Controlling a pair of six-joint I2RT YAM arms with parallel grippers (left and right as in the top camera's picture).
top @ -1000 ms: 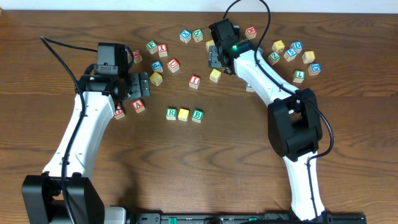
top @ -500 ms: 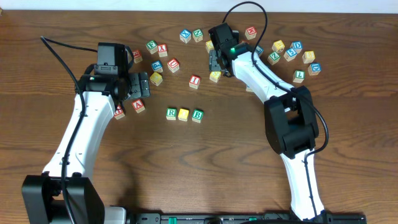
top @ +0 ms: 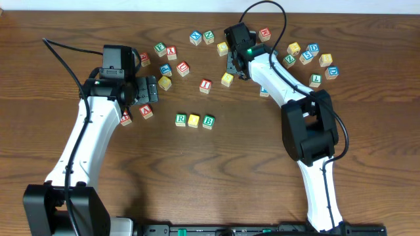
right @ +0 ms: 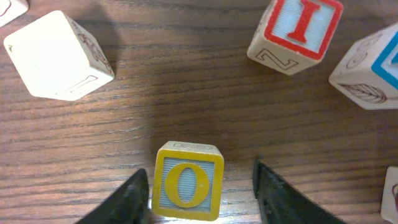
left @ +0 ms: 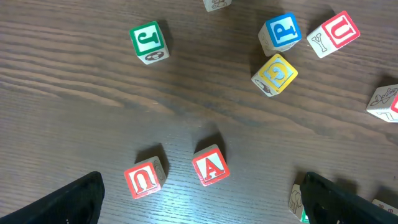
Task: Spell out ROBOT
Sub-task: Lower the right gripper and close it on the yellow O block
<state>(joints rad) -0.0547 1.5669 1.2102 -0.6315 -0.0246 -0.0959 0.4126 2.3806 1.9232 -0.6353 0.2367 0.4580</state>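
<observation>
The right gripper [top: 231,67] reaches over the far middle of the wooden table [top: 249,157], above the yellow O cube [top: 227,79]. In the right wrist view, the right gripper [right: 199,169] straddles that yellow O cube [right: 186,180]. One dark finger [right: 127,200] sits just beside the cube's left face. The other finger stands off from its right face with a strip of bare wood between them. The jaws are closing, not yet clamped, and the cube sits flat on the wood with its O facing up.

Nearer the middle of the table, three cubes lie in a short row, each just beside the next: the green R cube [top: 181,119], a plain yellow cube [top: 193,120] and the green B cube [top: 208,121]. The O cube lies apart from this row, beyond it and to the side of the B end. A red I cube [top: 206,85] rests between the two groups. From the right wrist another red I cube [right: 297,31] shows, beyond the O cube and clear of the fingers.

The left gripper [top: 147,89] hangs over the other side of the table with its jaws spread wide, grasping nothing. In the left wrist view, a red A cube [left: 210,168] and a red U cube [left: 144,180] lie on the wood between the left gripper's [left: 200,182] fingers. Neither cube is touched.
</observation>
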